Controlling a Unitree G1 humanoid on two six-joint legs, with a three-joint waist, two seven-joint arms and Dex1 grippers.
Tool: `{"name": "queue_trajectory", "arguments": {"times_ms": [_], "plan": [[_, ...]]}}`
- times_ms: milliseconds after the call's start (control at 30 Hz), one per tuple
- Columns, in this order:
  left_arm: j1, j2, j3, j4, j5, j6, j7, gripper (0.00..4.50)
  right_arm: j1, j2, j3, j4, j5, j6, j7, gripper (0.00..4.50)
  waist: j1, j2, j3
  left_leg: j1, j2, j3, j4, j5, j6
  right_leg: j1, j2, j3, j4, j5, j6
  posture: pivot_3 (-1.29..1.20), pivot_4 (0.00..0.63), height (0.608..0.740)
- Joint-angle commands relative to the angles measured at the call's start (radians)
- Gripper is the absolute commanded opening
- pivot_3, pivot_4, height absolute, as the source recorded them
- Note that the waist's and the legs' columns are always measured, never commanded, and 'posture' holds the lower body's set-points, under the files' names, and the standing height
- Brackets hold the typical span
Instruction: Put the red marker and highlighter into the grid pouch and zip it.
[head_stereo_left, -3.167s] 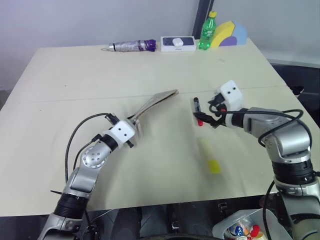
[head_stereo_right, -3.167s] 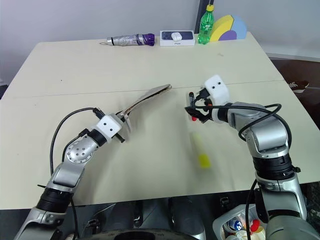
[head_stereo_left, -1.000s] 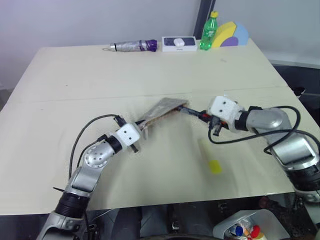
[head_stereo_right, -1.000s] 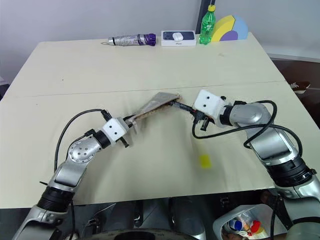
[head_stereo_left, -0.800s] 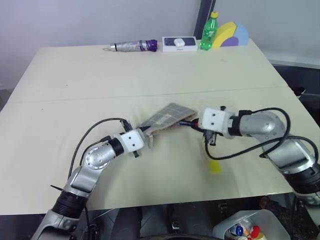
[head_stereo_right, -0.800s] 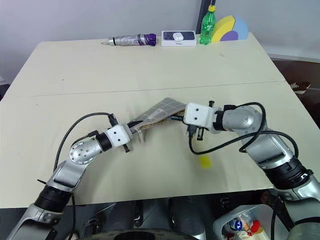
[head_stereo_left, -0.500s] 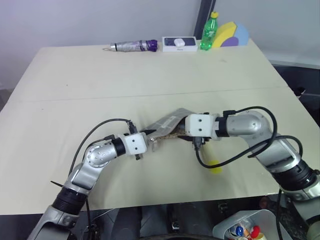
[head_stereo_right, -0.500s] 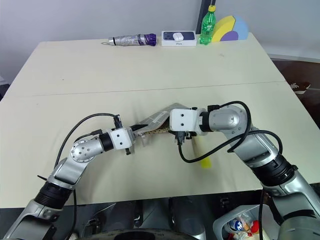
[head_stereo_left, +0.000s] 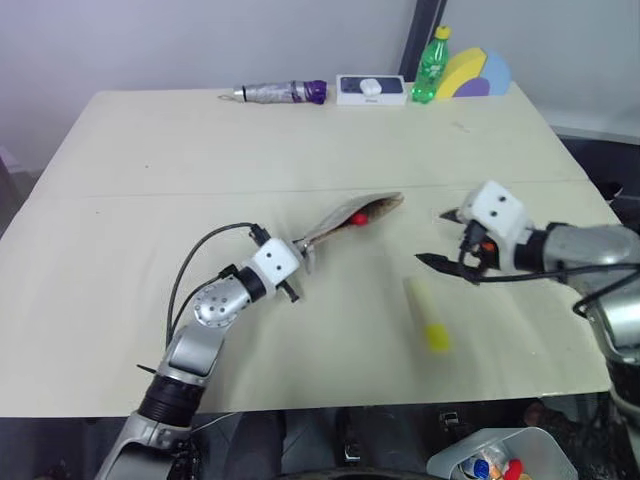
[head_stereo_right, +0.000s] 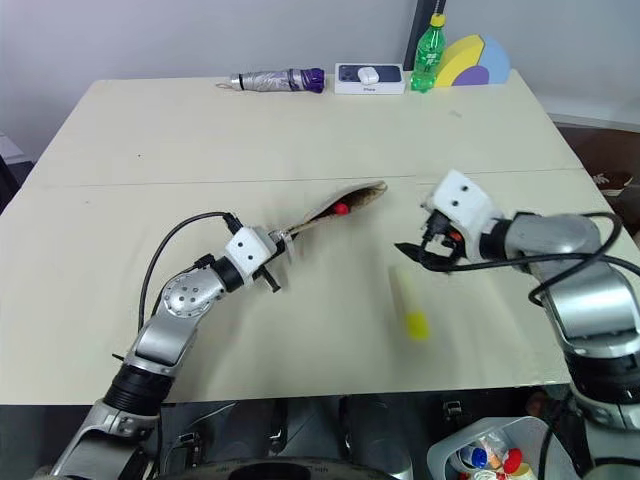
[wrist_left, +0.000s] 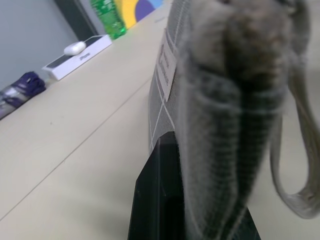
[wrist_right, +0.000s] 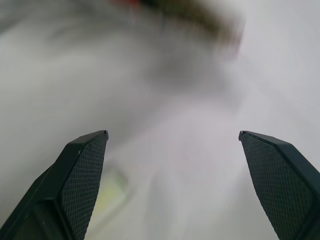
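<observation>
Left gripper (head_stereo_left: 297, 262): clamped on the grid pouch (head_stereo_left: 352, 219) — soft grey fabric held up, mouth open for loading
Red marker (head_stereo_left: 358, 217): red end seen inside the mouth
Right gripper (head_stereo_left: 449, 236): spread wide, empty
Highlighter (head_stereo_left: 426, 314): stubby, yellow-capped — left on the table (head_stereo_left: 180, 160)

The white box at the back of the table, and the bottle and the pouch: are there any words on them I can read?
No text reads clearly in these pictures.
White box: a small dark word under the picture on its lid, too small to read.
Green bottle: its label is too small to read.
Grid pouch: small white label with red marks, too blurred to read.
</observation>
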Motion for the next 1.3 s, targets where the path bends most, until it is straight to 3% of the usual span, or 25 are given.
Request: {"name": "queue_trajectory", "arguments": {"times_ms": [33, 300, 400, 567, 600, 733, 933, 1300], "plan": [[-0.031, -0.012, 0.006, 0.019, 0.003, -0.005, 0.024, 0.0, 0.129, 0.023, -0.09, -0.14, 0.077, 0.109, -0.035, 4.35, 0.004, 0.0, 0.0, 0.0, 0.0, 0.0, 0.0, 0.0, 0.0, 0.0, 0.0, 0.0, 0.0, 0.0, 0.0, 0.0, 0.15, 0.74], [-0.07, -0.019, -0.02, 0.085, 0.002, -0.057, 0.002, 0.0, 0.348, 0.13, -0.122, -0.256, 0.145, 0.248, -0.173, 4.35, 0.002, 0.001, -0.001, 0.002, 0.0, -0.001, 0.001, 0.0, 0.0, 0.003, 0.001, 0.0, 0.0, 0.0, 0.0, 0.0, 0.15, 0.74], [-0.078, -0.024, -0.021, 0.1, -0.002, -0.068, -0.001, 0.0, 0.367, 0.142, -0.112, -0.26, 0.158, 0.264, -0.205, 3.59, 0.003, 0.001, -0.001, 0.002, 0.0, -0.001, 0.001, 0.0, 0.0, 0.003, 0.002, 0.0, 0.0, 0.0, 0.0, 0.0, 0.15, 0.74], [-0.088, -0.027, -0.024, 0.117, -0.001, -0.082, 0.0, 0.0, 0.372, 0.104, -0.086, -0.254, 0.153, 0.23, -0.228, 1.03, 0.004, 0.001, -0.001, 0.002, -0.001, -0.001, 0.001, 0.0, 0.0, 0.003, 0.003, 0.0, 0.0, 0.0, 0.001, 0.0, 0.15, 0.74], [-0.088, -0.027, -0.023, 0.118, -0.001, -0.085, 0.0, 0.0, 0.365, 0.089, -0.081, -0.246, 0.144, 0.211, -0.231, 0.84, 0.004, 0.001, -0.001, 0.002, -0.001, -0.001, 0.001, 0.0, 0.0, 0.003, 0.002, 0.0, 0.0, 0.0, 0.001, 0.0, 0.15, 0.74], [-0.081, -0.02, -0.022, 0.115, -0.008, -0.098, -0.008, 0.0, 0.306, 0.005, -0.073, -0.197, 0.069, 0.052, -0.242, 0.85, 0.002, 0.001, -0.001, 0.002, -0.002, -0.001, 0.001, 0.0, 0.0, 0.003, 0.003, 0.0, -0.001, 0.0, 0.001, 0.0, 0.15, 0.74], [-0.067, 0.002, -0.023, 0.109, 0.002, -0.12, -0.02, 0.0, 0.105, -0.146, -0.074, -0.057, -0.002, -0.133, -0.203, 0.85, 0.002, 0.001, -0.001, 0.002, -0.002, -0.001, 0.001, 0.0, 0.0, 0.003, 0.003, 0.0, -0.001, 0.0, 0.001, 0.0, 0.15, 0.74], [-0.06, 0.007, -0.03, 0.079, 0.024, -0.125, -0.015, 0.0, -0.07, -0.166, 0.119, 0.062, -0.1, -0.291, -0.141, 0.85, 0.003, 0.001, -0.001, 0.002, 0.0, -0.001, 0.0, 0.0, 0.0, 0.003, 0.002, 0.0, -0.002, 0.0, 0.001, 0.0, 0.15, 0.74]]}}
